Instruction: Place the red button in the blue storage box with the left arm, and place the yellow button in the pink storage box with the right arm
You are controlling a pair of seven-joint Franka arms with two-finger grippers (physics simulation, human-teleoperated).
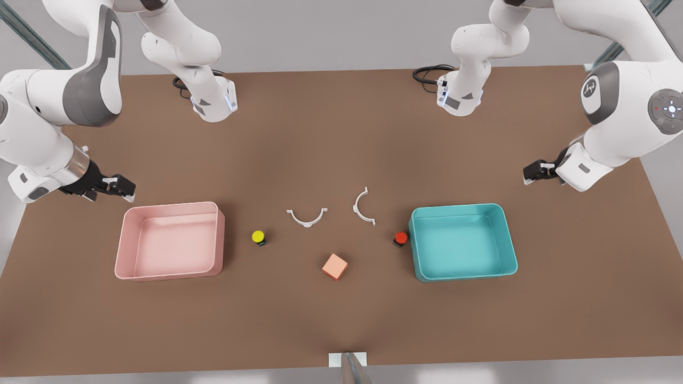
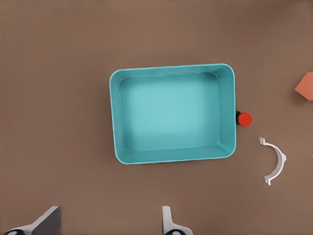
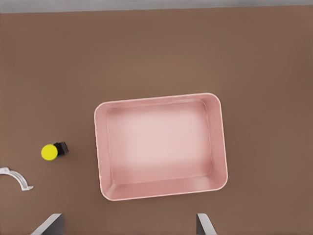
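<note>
The red button (image 1: pixel 400 238) (image 2: pixel 244 119) stands on the table right against the outer wall of the blue storage box (image 1: pixel 459 207) (image 2: pixel 171 67), on the side toward the table's middle. The yellow button (image 1: pixel 258 236) (image 3: pixel 49 152) stands a short way from the pink storage box (image 1: pixel 171 206) (image 3: pixel 156 98), also on its middle-facing side. Both boxes hold nothing. My left gripper (image 1: pixel 533 173) (image 2: pixel 107 223) hovers open behind the blue box at the front view's right. My right gripper (image 1: pixel 120 188) (image 3: pixel 127 223) hovers open behind the pink box at the front view's left.
A salmon-orange cube (image 1: pixel 335 266) (image 2: pixel 305 86) lies between the two boxes, nearer the front edge. Two white curved clips (image 1: pixel 307 217) (image 1: pixel 363 207) lie behind it in the middle. The arm bases (image 1: pixel 213 101) (image 1: pixel 459 98) stand at the table's back.
</note>
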